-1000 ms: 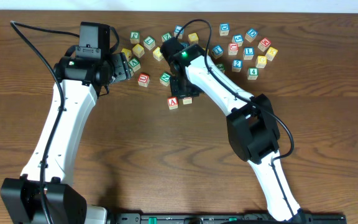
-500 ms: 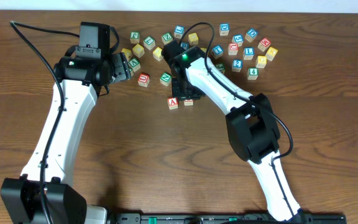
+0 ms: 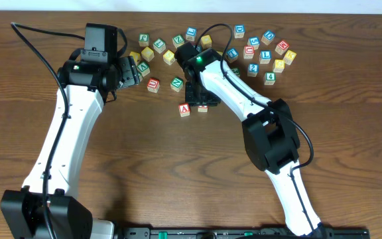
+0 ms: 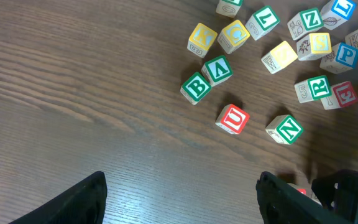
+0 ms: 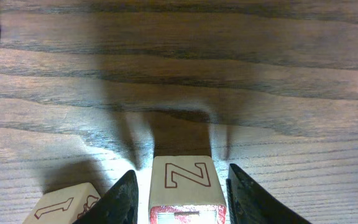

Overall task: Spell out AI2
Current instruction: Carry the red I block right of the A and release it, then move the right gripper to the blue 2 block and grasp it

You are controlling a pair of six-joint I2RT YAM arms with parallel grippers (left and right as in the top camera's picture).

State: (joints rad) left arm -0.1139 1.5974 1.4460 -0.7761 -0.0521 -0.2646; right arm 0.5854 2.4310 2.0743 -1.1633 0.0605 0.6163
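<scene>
Wooden cube block [image 5: 180, 186] between dark tapered fingers [image 5: 124, 200]

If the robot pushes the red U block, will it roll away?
Probably not. The red U block is a cube resting flat on the table, so it should slide, not roll. It looks like hard painted wood, so it likely won't squash when squeezed. Its smooth faces might slip a little.
</scene>
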